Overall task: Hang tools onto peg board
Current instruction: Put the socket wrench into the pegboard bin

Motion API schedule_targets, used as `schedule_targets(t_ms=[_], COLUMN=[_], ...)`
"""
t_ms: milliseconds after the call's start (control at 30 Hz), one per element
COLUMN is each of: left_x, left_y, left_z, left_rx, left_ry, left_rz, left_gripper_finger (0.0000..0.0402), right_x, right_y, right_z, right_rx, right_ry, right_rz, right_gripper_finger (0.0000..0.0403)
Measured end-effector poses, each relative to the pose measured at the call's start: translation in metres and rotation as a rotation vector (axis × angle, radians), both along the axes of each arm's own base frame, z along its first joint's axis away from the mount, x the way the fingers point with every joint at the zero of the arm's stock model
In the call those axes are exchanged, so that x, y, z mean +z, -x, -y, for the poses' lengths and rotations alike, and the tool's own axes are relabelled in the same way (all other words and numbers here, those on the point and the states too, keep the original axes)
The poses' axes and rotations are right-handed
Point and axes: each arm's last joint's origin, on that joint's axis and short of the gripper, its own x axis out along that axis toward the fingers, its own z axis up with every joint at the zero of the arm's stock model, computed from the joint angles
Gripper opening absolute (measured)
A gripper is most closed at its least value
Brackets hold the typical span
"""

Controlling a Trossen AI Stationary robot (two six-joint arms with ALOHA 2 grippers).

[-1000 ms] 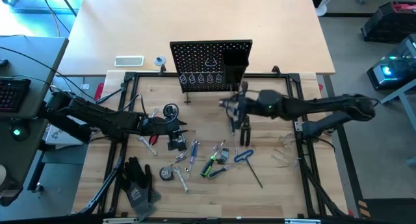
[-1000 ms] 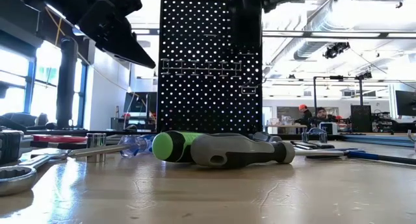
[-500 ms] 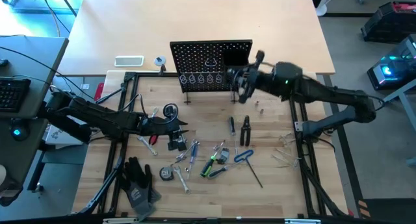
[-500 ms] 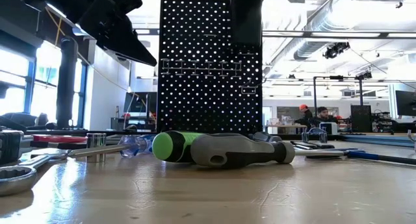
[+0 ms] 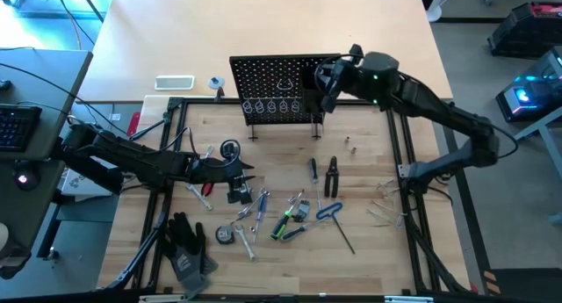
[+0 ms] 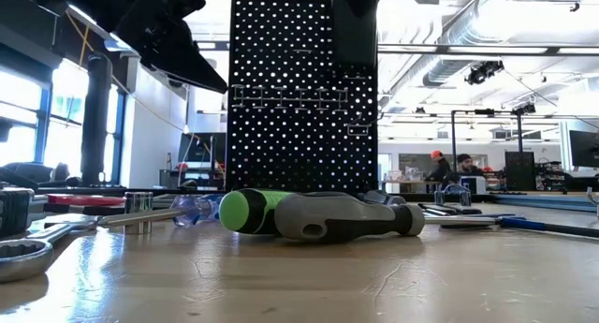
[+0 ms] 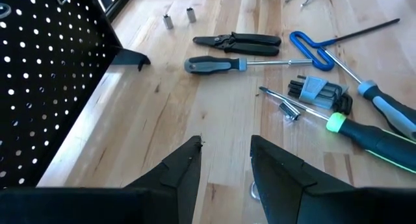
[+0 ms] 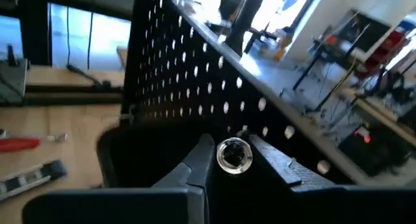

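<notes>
- Right now your right gripper (image 8: 226,160) hangs over the black box bin (image 5: 318,79) on the peg board (image 5: 279,85), pinching a small silver socket (image 8: 233,153) between its fingertips.
- Treat that socket as hard, smooth and light; it is round and likely to slip or roll, so pinch across its sides.
- Your left gripper (image 7: 225,160) waits low over the counter (image 5: 369,246) with its fingers spread apart, holding nothing.
- Most tools lie loose on the counter: the black pliers (image 5: 333,176) look stiff and heavier, so take them mid-handle.
- Grip the green screwdriver (image 6: 281,212) by its fat rubbery handle rather than its slick shaft.
</notes>
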Motion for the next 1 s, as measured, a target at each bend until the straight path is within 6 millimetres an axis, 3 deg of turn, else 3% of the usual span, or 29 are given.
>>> schedule_targets(t_ms=[367, 767, 1000], left_x=[0.0, 0.0, 0.0], left_y=[0.0, -0.001, -0.001], left_z=[-0.002, -0.004, -0.004], left_rx=[0.011, 0.021, 0.021], left_ry=[-0.001, -0.001, -0.002], left_rz=[0.004, 0.005, 0.004], left_gripper_finger=[0.0126, 0.0126, 0.0126], right_x=[-0.001, -0.001, 0.017], right_y=[-0.001, 0.0, 0.024], right_z=[0.003, 0.002, -0.016], right_rx=[0.037, 0.035, 0.043], right_ry=[-0.029, -0.036, 0.014], right_rz=[-0.002, -0.002, 0.032], right_gripper_finger=[0.0073, 0.0159, 0.0169])
